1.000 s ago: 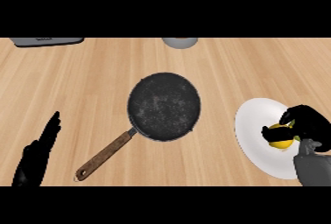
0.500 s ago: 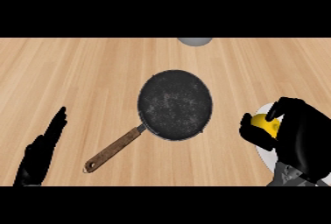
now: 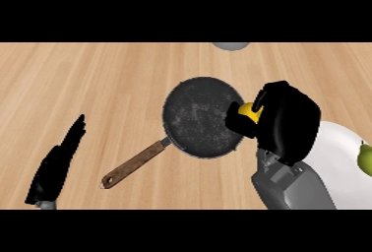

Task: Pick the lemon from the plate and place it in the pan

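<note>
1. At the pan's right rim, the right hand (image 3: 285,120) hangs with its fingers curled round the lemon (image 3: 251,110); only a small yellow patch shows between the fingers and thumb, and the rest is hidden by the hand.
2. The lemon is thus off the plate (image 3: 335,147) and held at the edge of the pan (image 3: 201,116), near its right rim. Whether it is already over the dark base or just outside the rim cannot be told from this view.
3. The pan lies near the middle of the counter (image 3: 87,78), its wooden handle (image 3: 135,165) pointing down and to the left. Nothing lies in it.
4. The plate sits to the right, partly hidden under the right forearm. A green fruit (image 3: 364,158) lies on it at the view's right edge.
5. The left hand (image 3: 56,165) rests open at the lower left, fingers straight, well apart from the pan and holding nothing.
6. A grey round thing (image 3: 231,45) shows at the top edge; it is too cut off to name.
7. The step in hand looks like the carry: picking is done, placing is not.
8. The next move likely calls for a short shift leftward to bring the lemon over the pan's middle, then lowering it close to the base before the fingers open, since a round fruit could roll out.
</note>
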Robot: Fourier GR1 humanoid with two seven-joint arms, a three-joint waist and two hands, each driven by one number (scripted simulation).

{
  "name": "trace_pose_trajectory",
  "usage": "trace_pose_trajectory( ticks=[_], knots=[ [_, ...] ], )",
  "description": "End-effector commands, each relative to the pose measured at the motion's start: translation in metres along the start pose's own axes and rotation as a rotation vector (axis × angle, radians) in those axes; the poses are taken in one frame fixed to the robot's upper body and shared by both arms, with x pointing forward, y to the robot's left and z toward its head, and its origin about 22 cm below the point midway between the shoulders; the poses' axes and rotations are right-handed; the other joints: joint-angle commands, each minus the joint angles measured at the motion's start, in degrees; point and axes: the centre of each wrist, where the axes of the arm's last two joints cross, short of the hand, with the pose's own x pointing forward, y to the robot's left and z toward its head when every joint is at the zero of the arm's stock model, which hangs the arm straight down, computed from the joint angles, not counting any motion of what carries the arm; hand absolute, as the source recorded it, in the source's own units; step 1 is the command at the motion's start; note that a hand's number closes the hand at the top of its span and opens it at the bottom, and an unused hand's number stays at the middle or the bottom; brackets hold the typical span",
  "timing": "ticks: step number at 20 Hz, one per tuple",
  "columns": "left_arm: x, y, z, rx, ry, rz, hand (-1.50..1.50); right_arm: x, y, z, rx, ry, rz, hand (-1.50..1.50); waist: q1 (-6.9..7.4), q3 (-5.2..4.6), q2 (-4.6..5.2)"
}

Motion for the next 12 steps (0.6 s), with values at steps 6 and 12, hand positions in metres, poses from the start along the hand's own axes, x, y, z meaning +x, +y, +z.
trace_pose_trajectory(
  ticks=[6,12],
  knots=[
    [0.012,-0.011,-0.016,-0.012,-0.017,0.004,0.00,0.021,0.065,-0.053,0.125,0.168,-0.117,1.50,0.88,0.09,0.57],
    [0.008,-0.007,-0.003,-0.026,-0.026,0.006,0.00,0.017,0.121,-0.078,0.266,0.166,-0.045,1.50,1.94,0.12,0.65]
  ],
)
